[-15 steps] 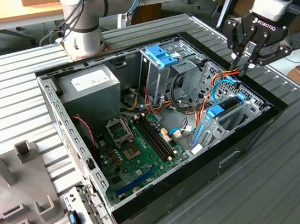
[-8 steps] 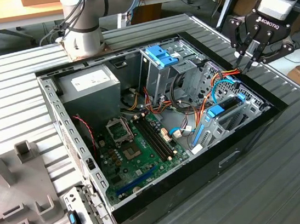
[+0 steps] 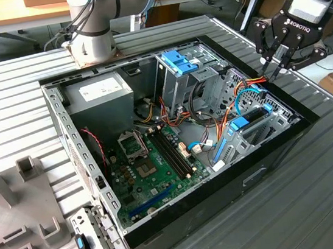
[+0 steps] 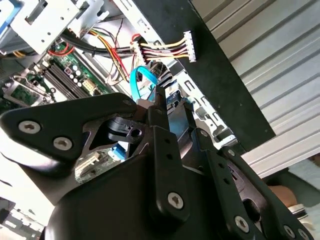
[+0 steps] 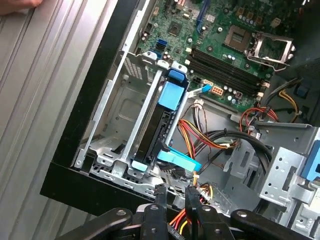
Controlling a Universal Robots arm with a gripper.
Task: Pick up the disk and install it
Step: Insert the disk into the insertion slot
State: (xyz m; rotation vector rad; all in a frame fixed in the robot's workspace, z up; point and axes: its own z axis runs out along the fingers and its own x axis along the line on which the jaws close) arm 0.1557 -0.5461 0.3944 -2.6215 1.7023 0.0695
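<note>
Apparently the disk [image 5: 156, 127] already stands on edge in the drive bay at the corner of the computer case [image 3: 235, 183], its blue rails keeping it straight in the slot. Just above hangs the claw [image 3: 275, 66], fingers slightly apart and holding nothing. The power-supply box [image 3: 98, 98] bears a white sticker, its print unreadable.

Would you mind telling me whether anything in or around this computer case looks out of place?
Yes: a white connector on a bundle of coloured wires hangs loose by the black case rim, close to the gripper, and seems plugged into nothing. Otherwise nothing stands out.
</note>
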